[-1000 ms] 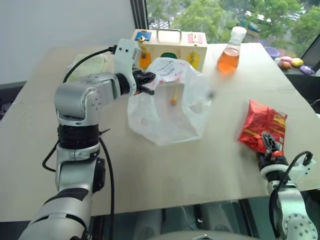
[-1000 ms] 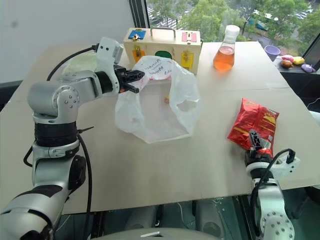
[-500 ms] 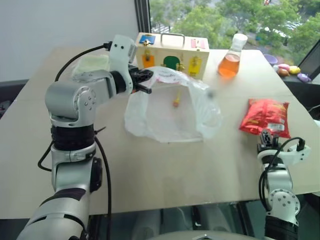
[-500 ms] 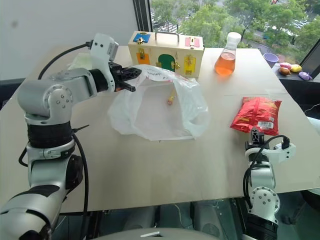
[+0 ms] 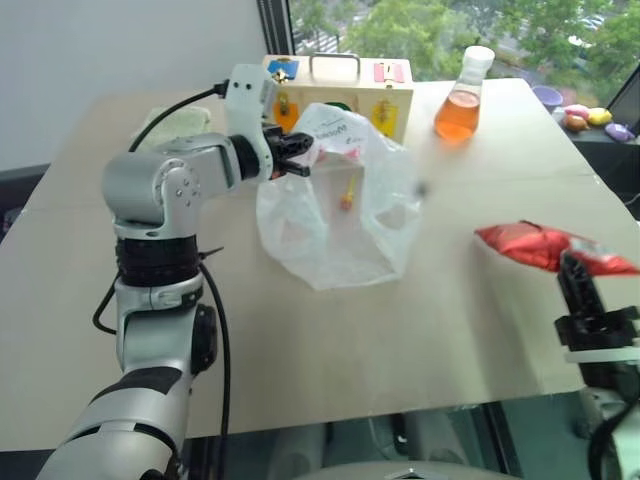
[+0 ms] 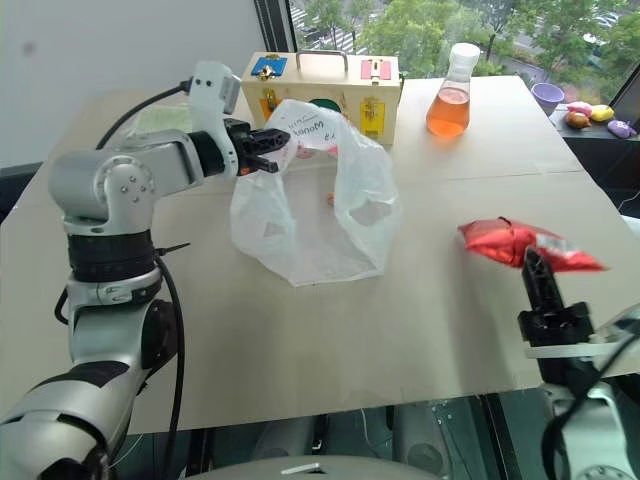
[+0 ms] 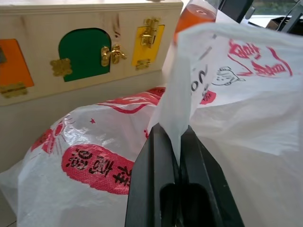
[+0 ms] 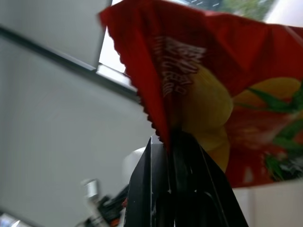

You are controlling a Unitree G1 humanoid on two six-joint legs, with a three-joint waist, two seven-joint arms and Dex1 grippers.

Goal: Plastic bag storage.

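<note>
Red foil snack packet (image 6: 520,245) hangs pinched in the right gripper (image 6: 537,275) over the table's (image 6: 330,330) right side, well right of the plastic bag (image 6: 315,215), whose rim the left gripper (image 6: 262,150) nips, mouth held up, before the wooden latch box (image 6: 325,85).

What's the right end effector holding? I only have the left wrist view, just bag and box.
Observer: The right end effector is shut on the edge of the red packet, held above the table.
Operator: Bag open at all?
Observer: Yes. The bag stands open on the table, its mouth facing the robot, with the left end effector pinching its top rim.
Operator: Anything behind it besides the box?
Observer: A flask of orange liquid stands right of the box.
</note>
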